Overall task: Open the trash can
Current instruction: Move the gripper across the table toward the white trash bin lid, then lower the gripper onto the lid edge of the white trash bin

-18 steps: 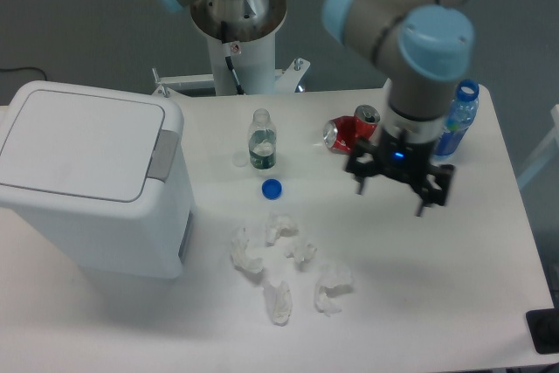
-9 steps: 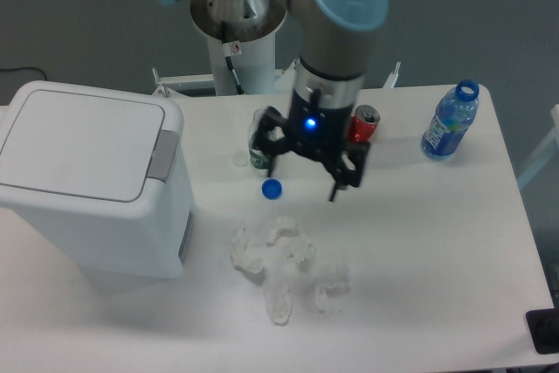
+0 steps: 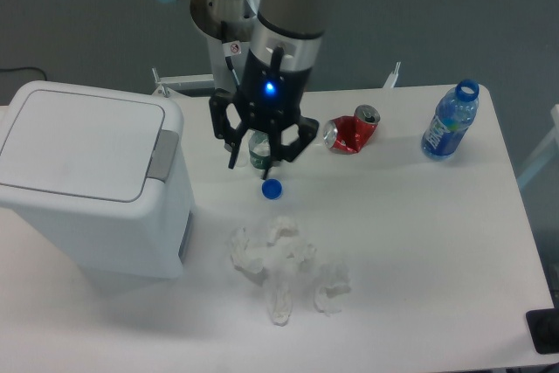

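Trash can (image 3: 87, 181) sits at the left end of the white desk (image 3: 419, 233), lid flat and closed, grey push tab (image 3: 162, 154) on its right edge facing the desk middle. Tool (image 3: 253, 163) hangs above the desk just right of the can, not touching it; fingers spread apart, nothing between them, blue light lit on the wrist. A small clear bottle (image 3: 259, 149) stands upright directly behind the tool, partly hidden by it. Blue cap (image 3: 272, 188) lies just below the fingertips. Crushed red can (image 3: 350, 131) lies to the right; blue bottle (image 3: 450, 121) stands near the far right edge. Crumpled tissues (image 3: 284, 266) are scattered toward the front.
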{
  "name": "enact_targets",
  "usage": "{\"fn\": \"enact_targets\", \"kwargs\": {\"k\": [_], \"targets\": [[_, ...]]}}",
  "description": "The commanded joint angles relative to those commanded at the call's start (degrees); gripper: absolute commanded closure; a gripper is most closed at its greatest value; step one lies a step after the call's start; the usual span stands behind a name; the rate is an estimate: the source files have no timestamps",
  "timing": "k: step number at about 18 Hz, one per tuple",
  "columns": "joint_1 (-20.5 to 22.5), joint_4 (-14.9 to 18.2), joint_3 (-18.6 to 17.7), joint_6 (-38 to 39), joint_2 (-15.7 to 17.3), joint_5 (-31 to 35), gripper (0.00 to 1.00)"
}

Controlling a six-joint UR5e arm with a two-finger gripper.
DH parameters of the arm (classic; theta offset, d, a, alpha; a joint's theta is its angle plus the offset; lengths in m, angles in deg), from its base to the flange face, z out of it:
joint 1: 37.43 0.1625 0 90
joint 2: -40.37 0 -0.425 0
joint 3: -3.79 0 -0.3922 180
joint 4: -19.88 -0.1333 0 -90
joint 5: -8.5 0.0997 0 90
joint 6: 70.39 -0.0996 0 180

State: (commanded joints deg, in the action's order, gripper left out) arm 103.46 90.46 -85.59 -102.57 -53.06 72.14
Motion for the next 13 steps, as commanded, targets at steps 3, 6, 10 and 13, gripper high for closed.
{"fn": "enact_targets", "kwargs": {"k": [3, 6, 10, 13], "targets": [[0.00, 0.00, 0.09, 1.33, 0.44, -2.81, 1.00], [-0.87, 0.00, 0.09, 2.56, 0.71, -3.26, 1.00], [-2.55, -0.09, -0.18, 2.56, 0.36, -3.26, 1.00], [-3.60, 0.00, -0.53, 2.56, 0.18, -3.44, 1.00]]}}
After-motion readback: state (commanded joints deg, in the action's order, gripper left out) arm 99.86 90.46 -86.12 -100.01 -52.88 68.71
